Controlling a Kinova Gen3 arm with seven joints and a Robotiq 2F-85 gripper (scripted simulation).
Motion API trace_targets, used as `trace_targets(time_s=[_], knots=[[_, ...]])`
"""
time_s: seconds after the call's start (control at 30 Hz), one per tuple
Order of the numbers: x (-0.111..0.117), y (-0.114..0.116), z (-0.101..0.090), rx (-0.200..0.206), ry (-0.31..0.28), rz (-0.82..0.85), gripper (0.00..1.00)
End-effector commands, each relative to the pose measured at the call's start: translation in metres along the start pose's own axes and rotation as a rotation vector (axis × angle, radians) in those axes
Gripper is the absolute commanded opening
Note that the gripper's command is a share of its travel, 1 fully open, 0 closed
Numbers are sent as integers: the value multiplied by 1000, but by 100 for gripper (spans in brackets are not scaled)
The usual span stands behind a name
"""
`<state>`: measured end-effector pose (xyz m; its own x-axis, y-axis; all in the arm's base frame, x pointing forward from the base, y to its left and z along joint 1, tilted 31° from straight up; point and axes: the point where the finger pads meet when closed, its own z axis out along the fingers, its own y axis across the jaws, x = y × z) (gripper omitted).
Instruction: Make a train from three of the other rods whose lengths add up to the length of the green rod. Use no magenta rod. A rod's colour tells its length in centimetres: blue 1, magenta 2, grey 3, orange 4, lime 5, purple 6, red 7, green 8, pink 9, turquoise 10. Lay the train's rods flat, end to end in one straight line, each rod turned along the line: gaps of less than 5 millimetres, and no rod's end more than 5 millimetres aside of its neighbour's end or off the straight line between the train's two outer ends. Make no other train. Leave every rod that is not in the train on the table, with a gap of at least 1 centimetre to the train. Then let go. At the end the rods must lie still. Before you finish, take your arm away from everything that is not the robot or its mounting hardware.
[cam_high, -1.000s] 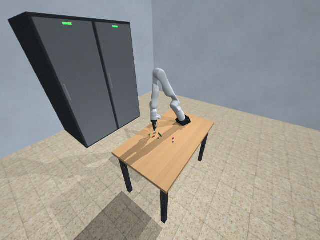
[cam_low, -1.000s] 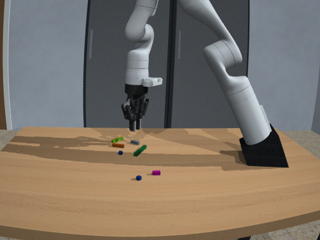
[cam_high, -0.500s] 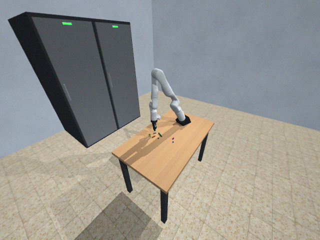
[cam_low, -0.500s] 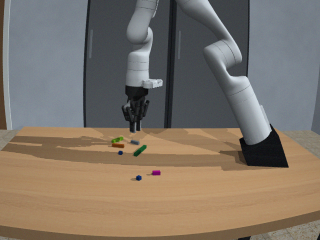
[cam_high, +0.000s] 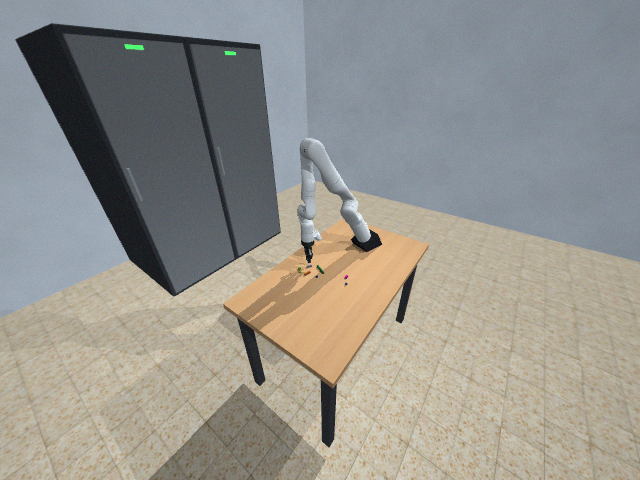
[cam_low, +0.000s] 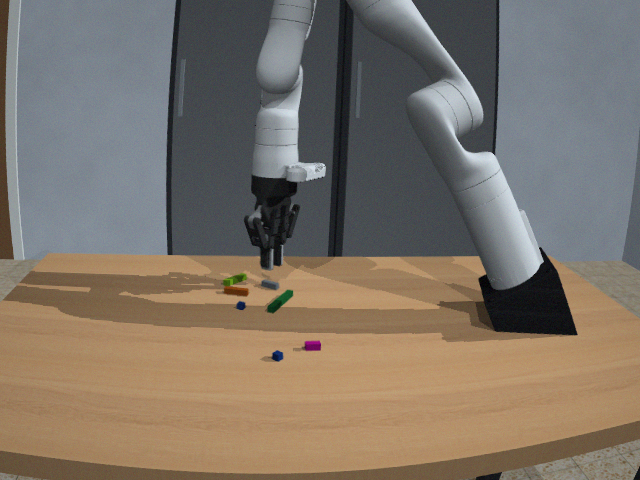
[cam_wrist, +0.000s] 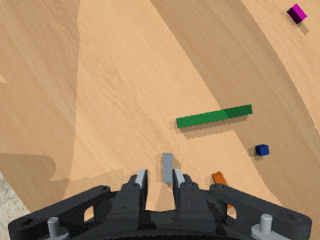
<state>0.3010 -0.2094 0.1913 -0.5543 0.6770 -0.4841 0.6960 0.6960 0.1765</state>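
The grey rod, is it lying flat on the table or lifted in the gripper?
Lying flat. The grey rod rests on the table with its shadow touching it, while the gripper hovers above it, partly open, holding nothing.

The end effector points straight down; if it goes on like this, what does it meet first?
Most likely the grey rod, which lies between the end effector's fingertips in the wrist view. Depth is unclear; otherwise the table.
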Motion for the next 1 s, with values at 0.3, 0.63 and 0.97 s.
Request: trace_targets(time_s=[0.3,0.63,0.97], knots=[[3,8,9,-1,2,-9,24],[3,8,12,-2,2,-9,24],[3,9,15,-2,3,-9,24]])
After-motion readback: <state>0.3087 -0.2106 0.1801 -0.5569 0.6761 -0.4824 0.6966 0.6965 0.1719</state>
